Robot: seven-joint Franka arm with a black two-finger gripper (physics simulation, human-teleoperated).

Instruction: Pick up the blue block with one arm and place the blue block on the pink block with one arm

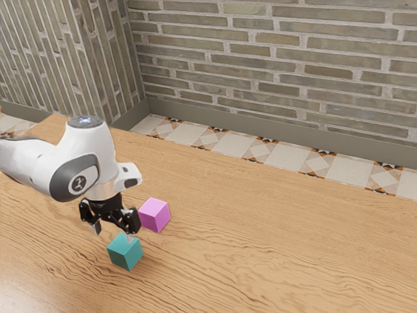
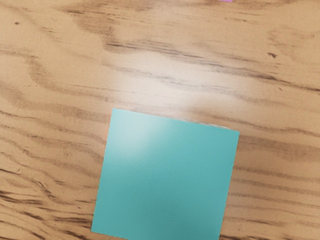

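- The teal-blue cube-shaped block (image 1: 125, 252) rests flat on the light brown wooden table (image 1: 280, 248). It is well in from the table's far edge, in the part of the tabletop toward the exterior view's lower left.
- In the exterior view its top face is a lighter turquoise and its two visible side faces are darker. One vertical edge is turned toward the camera.
- In the wrist view the block (image 2: 165, 180) shows as a plain, matte square with crisp edges and no markings. It is slightly rotated against the wood grain (image 2: 200, 60), with a pale sheen across its upper part.
- The black two-finger gripper (image 1: 116, 228) hangs directly above the block, pointing down. Its jaws are spread apart and hold nothing, and a small gap shows between the fingertips and the block's top face.
- The white robot arm (image 1: 58, 166) comes in from the exterior view's left.
- The pink cube-shaped block (image 1: 155, 214) stands on the table near the teal-blue one but apart from it. It is on the side toward the far edge and the exterior view's right, just beside the gripper.
- A sliver of the pink block (image 2: 226, 1) also shows in the wrist view, well beyond the teal-blue block.
- Past the far edge lie a patterned tiled floor (image 1: 293, 156) and a grey-brown brick wall (image 1: 293, 52).
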